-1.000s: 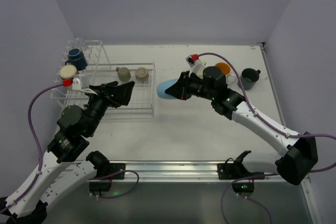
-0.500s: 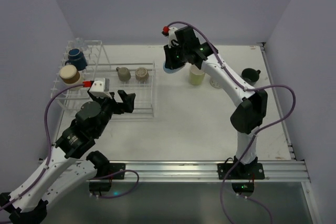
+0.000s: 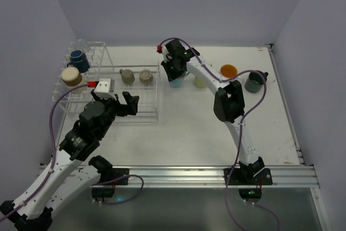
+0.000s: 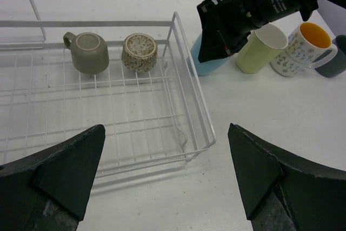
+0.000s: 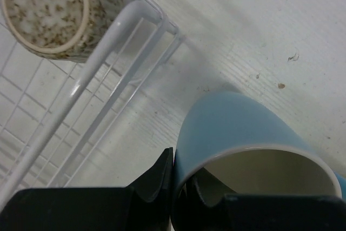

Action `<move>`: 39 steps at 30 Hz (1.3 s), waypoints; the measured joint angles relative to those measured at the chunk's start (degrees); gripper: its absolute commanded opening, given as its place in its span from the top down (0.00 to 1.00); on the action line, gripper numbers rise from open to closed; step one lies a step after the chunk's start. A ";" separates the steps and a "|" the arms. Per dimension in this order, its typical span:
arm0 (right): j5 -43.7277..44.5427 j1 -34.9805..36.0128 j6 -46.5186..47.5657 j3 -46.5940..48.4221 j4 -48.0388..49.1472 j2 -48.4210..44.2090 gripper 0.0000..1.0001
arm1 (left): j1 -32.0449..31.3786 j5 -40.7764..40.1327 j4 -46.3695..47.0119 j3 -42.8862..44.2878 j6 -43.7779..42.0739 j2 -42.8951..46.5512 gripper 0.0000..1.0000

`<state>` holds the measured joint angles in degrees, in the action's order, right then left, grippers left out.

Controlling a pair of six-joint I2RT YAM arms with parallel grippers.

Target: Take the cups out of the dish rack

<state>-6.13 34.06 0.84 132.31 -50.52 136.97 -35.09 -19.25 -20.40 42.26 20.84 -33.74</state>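
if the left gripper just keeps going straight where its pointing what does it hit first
Probably the right hand or arm: the open left gripper points nearly level and would pass over the dish rack. Depth is unclear.

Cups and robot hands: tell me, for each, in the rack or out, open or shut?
Light blue cup: on table, rim gripped.
Pale yellow-green cup: on table.
White cup with orange inside: on table.
Dark green cup: on table.
Plain grey-brown cup: in white wire dish rack.
Speckled grey-brown cup: in rack.
Navy cup: in rack.
Cream cup: in rack.
Right hand: shut on light blue cup.
Left hand: open, empty.
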 measured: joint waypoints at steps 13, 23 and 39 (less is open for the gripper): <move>1.22 0.04 1.25 -3.34 2.34 1.05 0.38 | 5.46 5.88 0.72 -0.90 -0.55 -2.80 0.00; -0.07 0.04 0.50 -13.99 8.24 -11.93 0.29 | 5.49 8.72 1.09 -0.09 1.14 -9.53 0.00; -9.03 0.50 -12.52 -64.41 33.77 -65.99 0.30 | 5.60 -4.59 9.09 9.94 10.54 -35.85 0.12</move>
<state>-15.16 34.57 -11.68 67.90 -16.75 70.98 -29.50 -23.83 -11.31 52.21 31.38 -69.58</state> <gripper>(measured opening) 0.701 0.877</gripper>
